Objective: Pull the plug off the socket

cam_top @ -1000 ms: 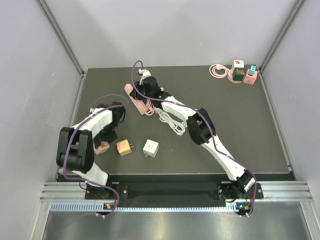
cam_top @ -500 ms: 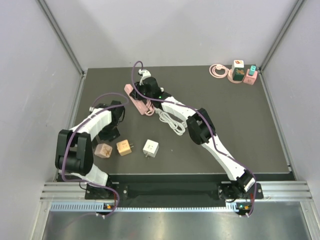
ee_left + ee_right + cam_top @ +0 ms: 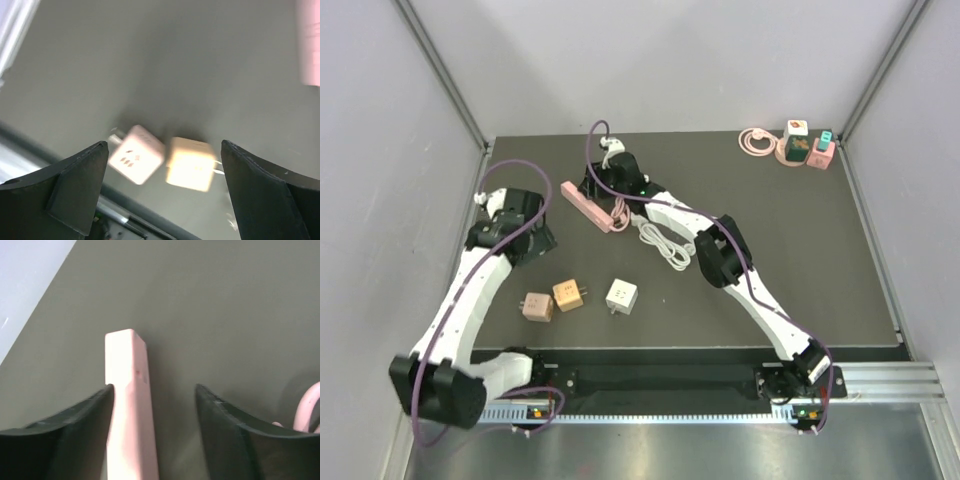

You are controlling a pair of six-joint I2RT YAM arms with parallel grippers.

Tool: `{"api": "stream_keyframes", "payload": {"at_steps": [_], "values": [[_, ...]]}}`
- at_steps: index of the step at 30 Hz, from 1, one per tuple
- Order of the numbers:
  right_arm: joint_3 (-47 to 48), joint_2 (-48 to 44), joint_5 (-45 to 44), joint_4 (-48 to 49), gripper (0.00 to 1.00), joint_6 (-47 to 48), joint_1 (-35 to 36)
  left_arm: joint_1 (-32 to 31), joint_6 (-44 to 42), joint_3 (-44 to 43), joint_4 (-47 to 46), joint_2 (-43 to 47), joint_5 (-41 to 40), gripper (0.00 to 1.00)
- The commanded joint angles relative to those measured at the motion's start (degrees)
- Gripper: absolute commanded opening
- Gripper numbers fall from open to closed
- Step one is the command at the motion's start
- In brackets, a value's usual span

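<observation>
The socket strip (image 3: 585, 200), a long pink bar, lies slantwise on the dark table (image 3: 800, 260), a little left of centre in the upper half of the overhead frame. My right gripper (image 3: 155, 390) hangs over it. In my right wrist view the strip's squared end pokes up between my fingers, close against the left-hand finger (image 3: 65, 440); whether it touches I cannot tell. Bare table shows between the strip and my other finger, so my jaws are parted and clamp nothing. A curved pink piece (image 3: 306, 407) sits at the right edge of that view, too cut off to name. From above, my right arm leaves the strip's lower-right end in view, but I cannot tell whether anything is plugged in there. A white cord (image 3: 660, 243) lies bunched just lower right of the strip, partly under my forearm. My left gripper (image 3: 165, 147) is spread wide and holds nothing. It sits at the left of the overhead frame, well apart from the strip. Through its fingers I see, blurred, the pink cube plug (image 3: 535, 306) and the tan cube plug (image 3: 568, 295) just beside each other, loose on the table toward the lower left. The white cube plug (image 3: 621, 295) lies a little to their right. In the upper right corner lie a coiled pink cord (image 3: 753, 140) and a cluster of small blocks (image 3: 805, 145).
</observation>
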State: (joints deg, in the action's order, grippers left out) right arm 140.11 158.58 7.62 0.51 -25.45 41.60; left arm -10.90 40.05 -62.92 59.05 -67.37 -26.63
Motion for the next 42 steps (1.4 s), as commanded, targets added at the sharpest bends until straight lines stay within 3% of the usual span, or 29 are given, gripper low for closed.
{"api": "stream_keyframes", "payload": {"at_steps": [1, 4, 10, 16, 17, 21, 26, 30, 38, 42], "values": [[1.1, -4.5, 1.5, -0.3, 0.68, 1.6, -0.6, -0.1, -6.0, 0.1, -8.4, 8.3, 8.3, 0.98], [3.8, -7.2, 3.4, -5.2, 0.73, 1.6, -1.3, -0.1, -7.1, 2.3, -12.4, 14.1, 11.7, 0.98], [-3.0, -19.9, 3.6, -12.5, 0.87, 4.9, -1.8, -0.1, -4.8, 7.9, -15.1, 19.8, 22.8, 0.98], [-16.7, -34.3, 0.8, -20.5, 0.94, 5.5, -2.1, -0.1, -4.4, 4.5, -13.2, 21.5, 15.6, 0.98], [-22.6, -36.6, 0.0, -20.6, 0.95, 5.7, -2.2, -0.1, -4.0, 3.6, -12.6, 21.1, 15.3, 0.98], [-37.3, -47.3, -3.4, -21.2, 1.0, 5.2, -3.5, -0.1, -5.5, 0.5, -12.1, 19.4, 21.3, 0.98], [-54.9, -59.8, -6.6, -23.1, 1.0, 3.0, -6.9, -0.1, -4.3, 3.6, -22.6, 18.8, 45.8, 0.96], [-65.1, -68.1, -5.6, -23.3, 1.0, 0.6, -10.6, -0.2, 0.6, 8.8, -35.4, 17.8, 59.3, 0.88], [-77.4, -83.3, -3.8, -25.0, 1.0, -1.1, -23.0, -2.8, 5.1, 9.7, -50.5, 13.0, 64.2, 0.89], [-79.7, -87.6, -4.4, -25.5, 1.0, -1.0, -31.1, -7.2, 5.0, 5.2, -57.5, 6.4, 61.8, 0.89]]}}
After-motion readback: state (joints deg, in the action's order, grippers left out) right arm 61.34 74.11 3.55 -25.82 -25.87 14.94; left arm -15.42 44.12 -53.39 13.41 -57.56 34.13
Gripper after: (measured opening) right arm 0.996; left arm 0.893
